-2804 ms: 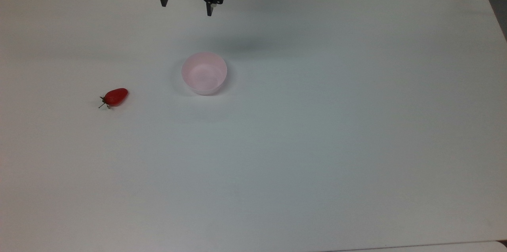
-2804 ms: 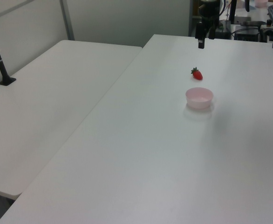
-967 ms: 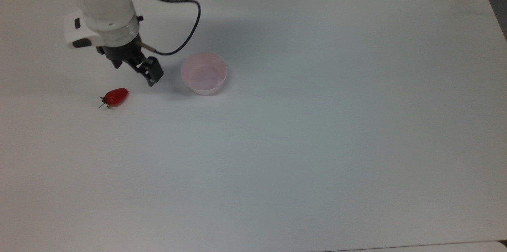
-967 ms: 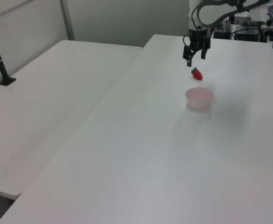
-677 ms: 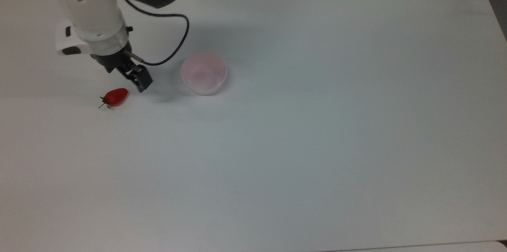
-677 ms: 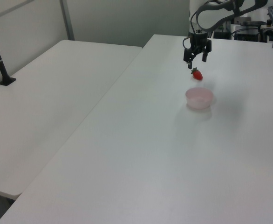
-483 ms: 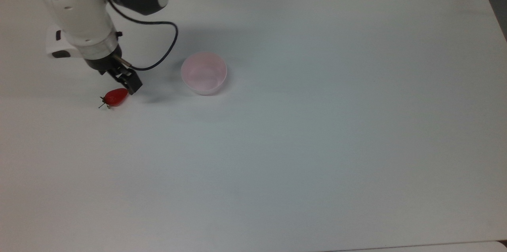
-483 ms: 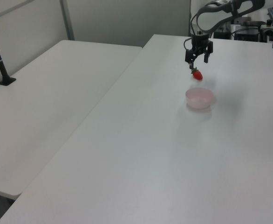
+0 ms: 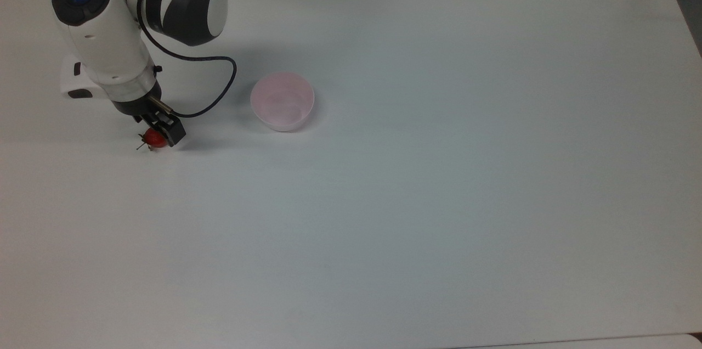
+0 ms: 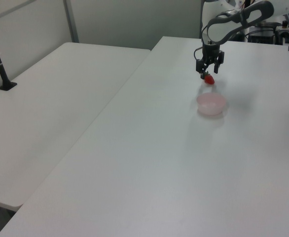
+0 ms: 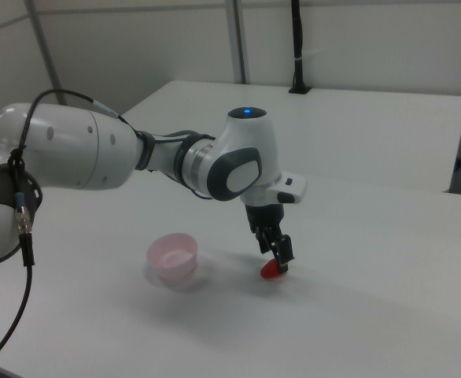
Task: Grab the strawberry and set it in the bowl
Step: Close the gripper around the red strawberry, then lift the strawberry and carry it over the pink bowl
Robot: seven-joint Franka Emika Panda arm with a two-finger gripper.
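One strawberry [image 9: 155, 139] lying on the white surface [image 9: 439, 173], well apart from one pink bowl [image 9: 282, 101] toward the top view's right, with bare surface between them. Claw [image 9: 162, 132] down at the strawberry, fingers straddling it in the left view; whether they press on it cannot be told. Black cable [image 9: 214, 91] looping from the arm [image 9: 109, 36] between claw and bowl. Second white table [image 10: 51, 108] alongside in the left view

Even, cool overhead light on the white table [image 9: 439, 173], soft faint shadows, slightly hazy detail throughout.
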